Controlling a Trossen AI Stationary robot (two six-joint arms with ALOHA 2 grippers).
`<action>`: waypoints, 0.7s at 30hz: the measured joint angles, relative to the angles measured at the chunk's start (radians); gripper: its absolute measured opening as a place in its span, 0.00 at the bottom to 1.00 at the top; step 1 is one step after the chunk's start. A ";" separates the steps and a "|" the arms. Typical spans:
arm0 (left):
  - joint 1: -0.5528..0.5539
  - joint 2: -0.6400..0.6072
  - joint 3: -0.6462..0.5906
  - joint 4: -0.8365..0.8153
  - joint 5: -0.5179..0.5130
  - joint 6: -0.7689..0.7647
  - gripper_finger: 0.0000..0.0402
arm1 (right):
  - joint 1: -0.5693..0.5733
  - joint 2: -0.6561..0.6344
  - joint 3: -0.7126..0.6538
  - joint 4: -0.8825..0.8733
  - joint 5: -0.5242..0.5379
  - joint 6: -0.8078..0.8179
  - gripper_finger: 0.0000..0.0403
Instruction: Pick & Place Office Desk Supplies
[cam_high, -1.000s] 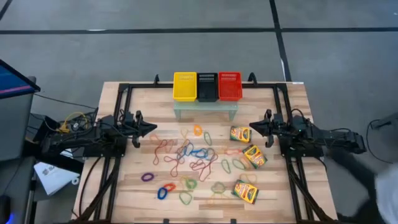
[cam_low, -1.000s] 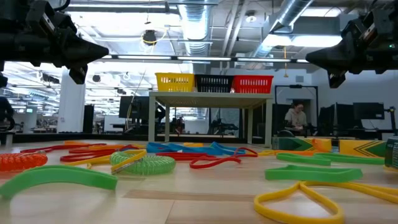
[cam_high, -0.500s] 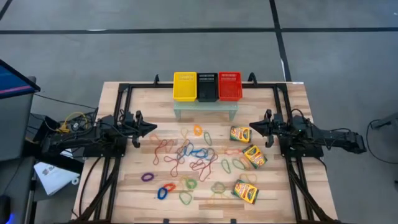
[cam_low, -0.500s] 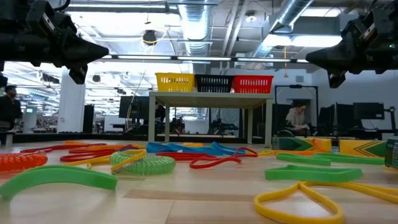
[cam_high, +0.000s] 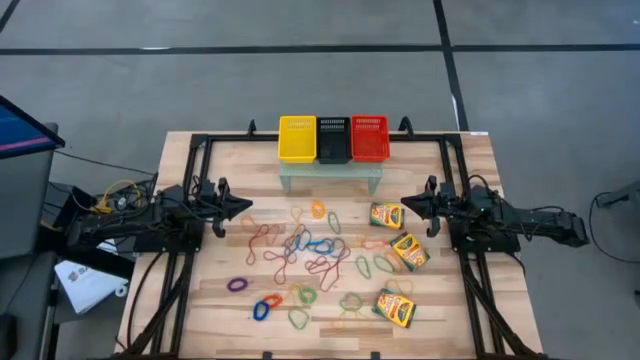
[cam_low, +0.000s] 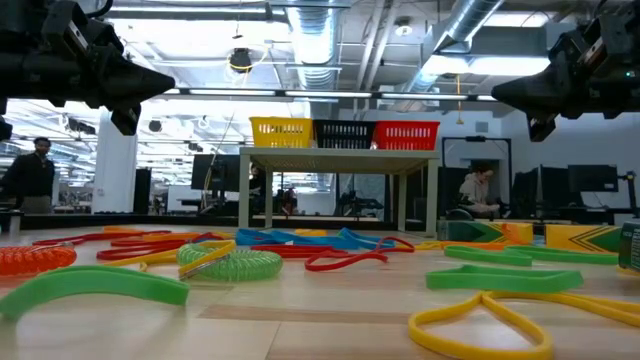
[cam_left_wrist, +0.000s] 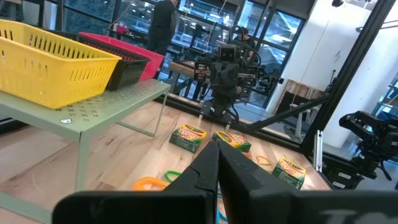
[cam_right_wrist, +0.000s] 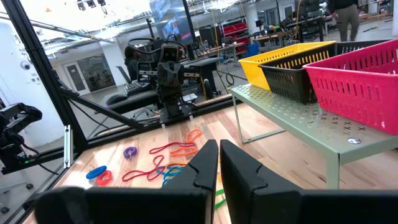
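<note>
My left gripper (cam_high: 246, 206) and right gripper (cam_high: 406, 204) remain raised, jaws pressed together and empty — rubber bands (cam_high: 305, 250) and crayon boxes (cam_high: 396, 308) lie unmoved on the table (cam_high: 230, 160) — only a person (cam_low: 33, 172) in the room behind has shifted.

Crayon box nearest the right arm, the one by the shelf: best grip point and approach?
Come straight down with the right gripper. The crayon box lies flat on the table, so only its edges offer purchase. Set the jaws across its short width, at mid-length. It sits apart from the other boxes, so there is probably room on both sides.
</note>
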 joint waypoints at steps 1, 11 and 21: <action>0.000 0.000 0.000 0.000 0.000 0.000 0.00 | 0.000 0.000 0.000 0.000 0.000 0.000 0.04; 0.000 0.000 0.000 0.041 0.000 0.000 0.00 | 0.000 0.000 0.000 0.016 0.003 0.000 0.04; 0.000 0.000 0.000 0.121 -0.004 0.000 0.00 | 0.000 0.000 0.000 0.026 0.003 0.000 0.04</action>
